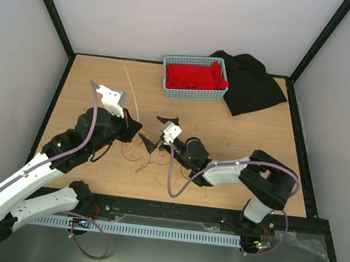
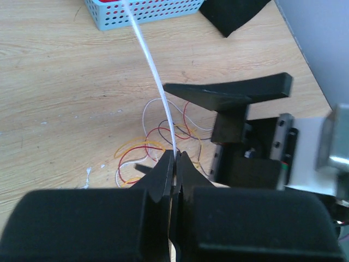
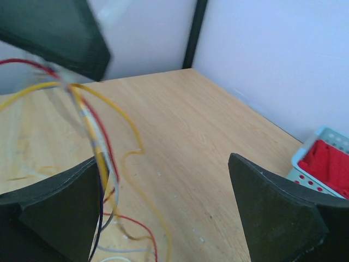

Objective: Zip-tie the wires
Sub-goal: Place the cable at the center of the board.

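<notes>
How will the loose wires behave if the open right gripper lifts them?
Probably floppy: the wires hang in loose curls from the left gripper. They look thin and light, so they may slip between the open fingers of the right gripper. Being tangled, they would likely come up together.

Overhead view, close wrist views sharing wires (image 2: 136, 147)
</notes>
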